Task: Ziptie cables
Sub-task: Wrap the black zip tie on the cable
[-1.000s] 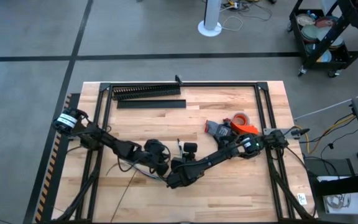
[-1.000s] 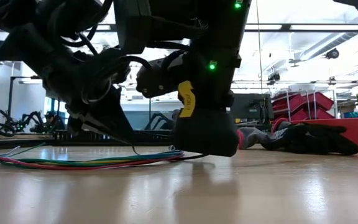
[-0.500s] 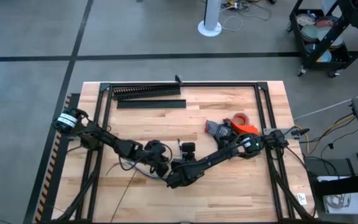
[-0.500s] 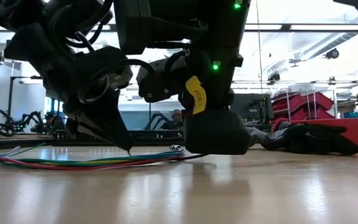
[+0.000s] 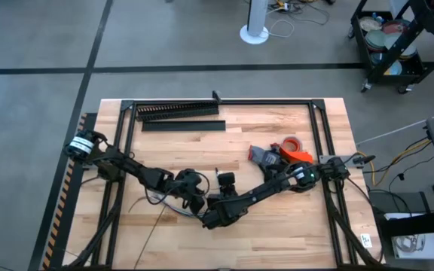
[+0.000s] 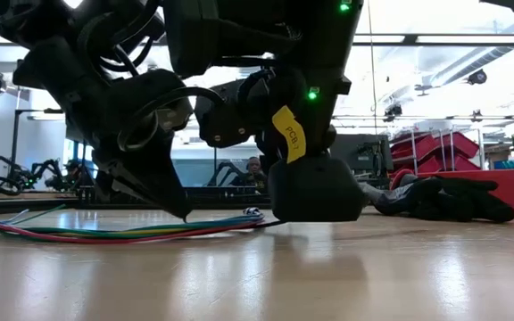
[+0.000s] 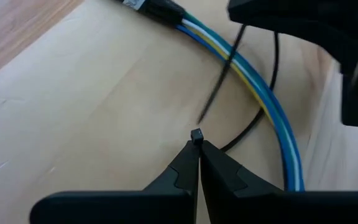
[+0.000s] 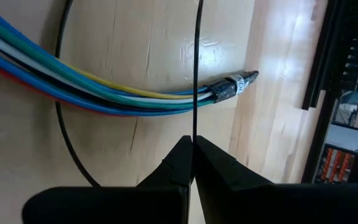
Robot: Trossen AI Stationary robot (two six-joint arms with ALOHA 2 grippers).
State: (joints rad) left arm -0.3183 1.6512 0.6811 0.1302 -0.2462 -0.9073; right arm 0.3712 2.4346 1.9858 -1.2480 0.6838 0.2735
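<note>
A bundle of coloured cables (image 8: 92, 90) with a dark end (image 8: 232, 87) lies flat on the wooden table (image 5: 277, 226); it also shows in the left wrist view (image 7: 263, 99) and the low view (image 6: 123, 234). A thin black ziptie (image 8: 59, 118) curves in a loop around the cables. My left gripper (image 7: 196, 144) and my right gripper (image 8: 193, 143) are both shut on this ziptie. They stand close together at the table's near middle, the left gripper (image 5: 194, 202) just beyond the right gripper (image 5: 208, 218). My left gripper pinches the ziptie's small square head (image 7: 196, 134) between the very tips of its two fingers. In the low view its fingers (image 6: 172, 201) slant downward, their tips just above the table beside the cables. My right gripper pinches the ziptie's thin strap (image 8: 194, 127) between its two fingertips, with the fingers lying along the strap. From the fingers the strap runs on straight, crossing over the cables near their dark end.
A long black comb-toothed duct (image 5: 178, 111) and a black flat strip (image 5: 183, 126) lie at the far edge. An orange tape roll (image 5: 292, 143) and a grey and black work glove sit right of centre. A loose thin dark strip (image 5: 151, 235) lies near the front.
My right gripper has shifted a little toward the table's right edge and rolled slightly. My left gripper's fingertips have come down closer to the table beside the cables. The cables have stayed where they were.
</note>
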